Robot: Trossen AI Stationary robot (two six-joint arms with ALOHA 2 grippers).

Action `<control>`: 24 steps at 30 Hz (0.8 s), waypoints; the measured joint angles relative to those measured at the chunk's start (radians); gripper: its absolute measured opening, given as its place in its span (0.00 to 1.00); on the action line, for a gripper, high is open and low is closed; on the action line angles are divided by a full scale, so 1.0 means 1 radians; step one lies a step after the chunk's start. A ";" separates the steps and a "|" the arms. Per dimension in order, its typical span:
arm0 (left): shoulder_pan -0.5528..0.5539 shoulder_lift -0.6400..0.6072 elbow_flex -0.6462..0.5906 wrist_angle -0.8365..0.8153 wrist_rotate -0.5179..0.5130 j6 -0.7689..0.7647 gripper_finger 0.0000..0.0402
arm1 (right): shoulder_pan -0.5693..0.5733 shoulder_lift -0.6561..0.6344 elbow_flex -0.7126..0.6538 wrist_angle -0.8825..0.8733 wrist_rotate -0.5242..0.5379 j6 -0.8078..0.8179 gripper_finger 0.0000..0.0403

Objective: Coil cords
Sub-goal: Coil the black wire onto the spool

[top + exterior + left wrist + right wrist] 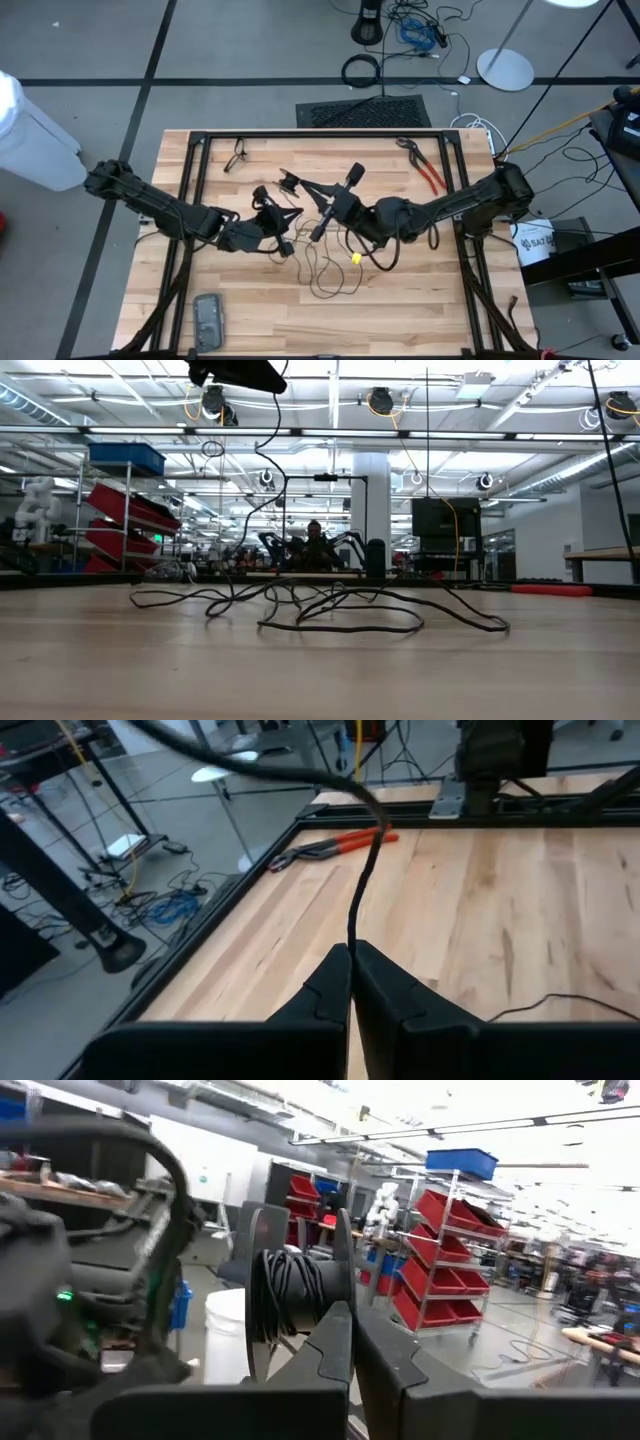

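Observation:
The thin black cord (330, 268) lies in loose loops on the wooden table (420, 300), its small pale end piece (355, 257) beside them. In the low view the loops (330, 615) rest on the tabletop, and one strand (272, 430) rises to a dark piece at the top. My left gripper (350, 955) is at mid-table (280, 235), shut on the cord. My right gripper (350, 1315) faces it from the right (335, 205), shut and pointing slightly upward. A bundle of wound cord turns (290, 1295) sits at its fingertips. My left gripper pinches a single strand of the cord (351, 932) between its two fingertips. From there the strand runs up and away, bends (378, 815) and passes out of the picture, clear of the table. My right gripper seems to be shut on a thin dark upright plate (345, 1260) beside the wound turns. The fingers themselves hide the exact place of contact. The bundle is held up clear of the table.
Red-handled pliers (425, 165) lie at the far right of the table, and also show in the left wrist view (335, 845). A flat grey device (207, 322) lies near the front left corner. A small black item (238, 155) lies at the far left. Black frame rails (190, 200) border the tabletop.

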 joint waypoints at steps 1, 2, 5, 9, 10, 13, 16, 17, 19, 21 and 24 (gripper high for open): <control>0.004 0.000 0.000 0.000 0.008 0.000 0.03 | -0.005 0.009 0.000 0.009 0.002 -0.002 0.00; 0.004 0.000 0.000 0.001 0.011 0.001 0.03 | -0.012 0.021 0.000 0.018 0.005 -0.004 0.00; 0.005 0.000 0.000 0.003 0.011 0.009 0.03 | -0.033 0.062 0.000 0.026 0.049 -0.024 0.00; 0.005 0.000 0.000 0.011 0.059 0.025 0.03 | -0.061 0.106 0.000 0.035 0.129 -0.082 0.00; 0.005 0.000 0.000 0.018 0.082 0.037 0.03 | -0.069 0.112 0.000 0.035 0.135 -0.090 0.00; 0.005 0.000 0.000 0.020 0.139 0.056 0.03 | -0.080 0.118 0.000 0.023 0.135 -0.098 0.00; 0.005 0.000 0.013 0.002 0.201 0.084 0.03 | -0.084 0.118 0.000 0.011 0.135 -0.103 0.00; 0.005 0.000 0.019 0.001 0.228 0.096 0.03 | -0.084 0.118 0.000 0.010 0.135 -0.114 0.00; 0.005 -0.001 0.036 -0.021 0.274 0.106 0.03 | -0.083 0.118 0.000 0.010 0.135 -0.132 0.00; 0.000 -0.001 0.054 -0.062 0.300 0.106 0.03 | -0.083 0.118 0.000 0.004 0.134 -0.136 0.00; -0.012 -0.001 0.093 -0.159 0.303 0.106 0.03 | -0.084 0.118 0.000 -0.017 0.131 -0.137 0.00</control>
